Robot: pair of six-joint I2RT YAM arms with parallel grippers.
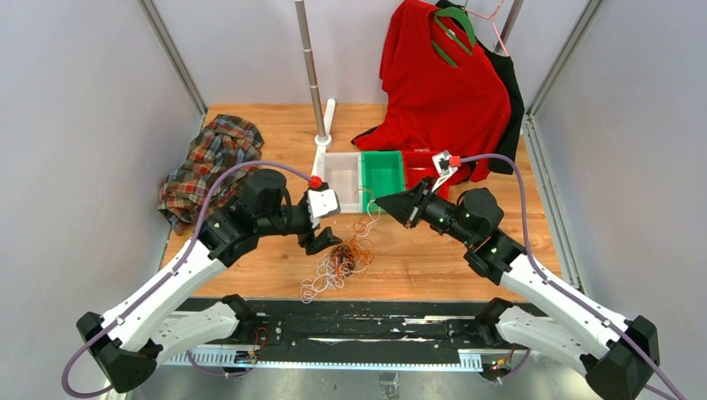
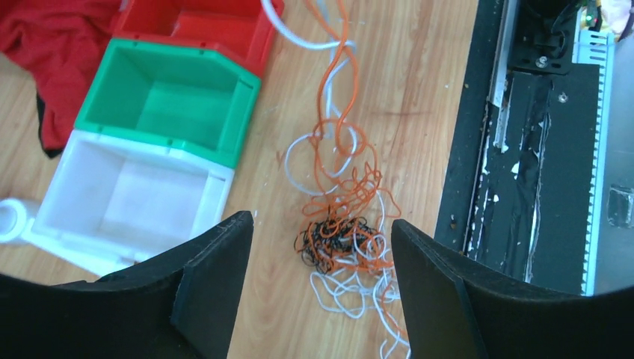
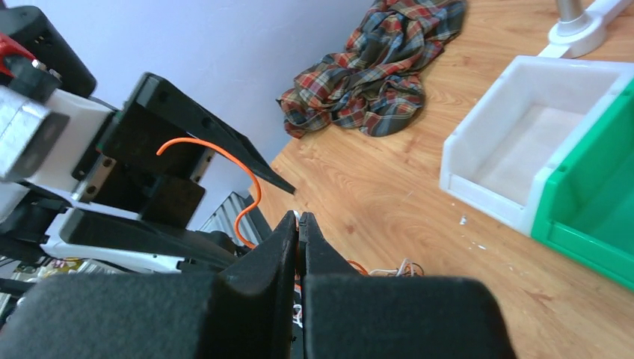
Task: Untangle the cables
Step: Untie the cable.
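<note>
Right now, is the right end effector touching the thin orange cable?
Touching. In the right wrist view, the thin orange cable runs into the shut right end effector.

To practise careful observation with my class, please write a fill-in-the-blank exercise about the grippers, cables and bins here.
The left gripper hangs over the tangled cables with its jaws ____.
The right gripper is shut on an ____ cable.
Between the white bin and the red bin sits the ____ bin.
Missing words: open; orange; green.
</note>
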